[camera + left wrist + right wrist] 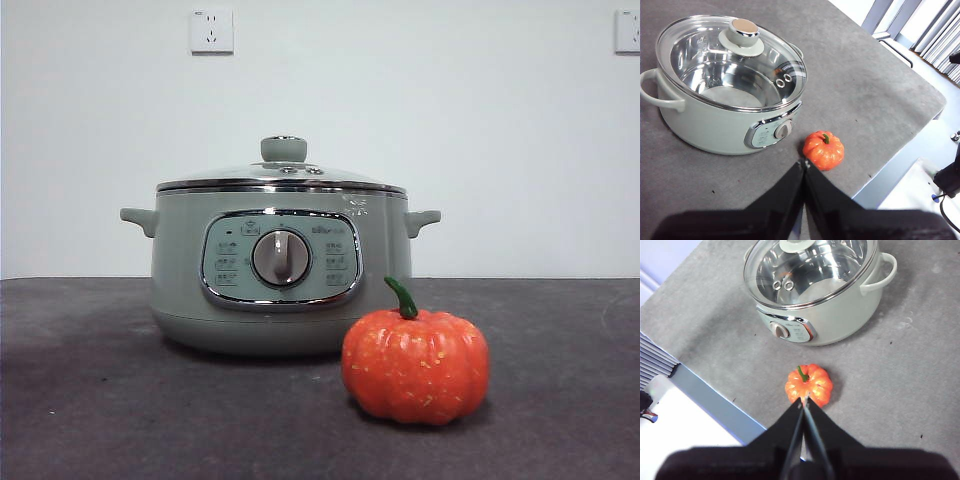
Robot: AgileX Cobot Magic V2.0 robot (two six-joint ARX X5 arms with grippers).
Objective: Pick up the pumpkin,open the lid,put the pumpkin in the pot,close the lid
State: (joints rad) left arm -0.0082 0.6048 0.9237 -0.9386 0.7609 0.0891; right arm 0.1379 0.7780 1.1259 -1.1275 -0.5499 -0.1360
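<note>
- We take the pot point(270, 270) as our landmark: a wide sage-green cooker standing on the dark, grainy surface point(90, 400), with a small handle at each side, a chrome-framed panel and a silver dial point(281, 257) facing the front camera.
- The lid point(283, 172), domed glass with a chrome rim and a green knob, sits closed on the pot; through it we see a bare steel bowl, so we judge nothing is loaded yet.
- The pumpkin point(416, 366), ribbed, orange-red, yellow-speckled, with a curved green stem, rests on the surface just in front of the pot, to the right of the dial and apart from it, free for a grasp.
- The left claw point(803, 163) hangs above the surface near the pumpkin, jaws closed together, holding nothing.
- The right claw point(803, 401) hangs high up, off to the side of the pumpkin, jaws likewise pressed together and empty; we judge it must widen before picking.
</note>
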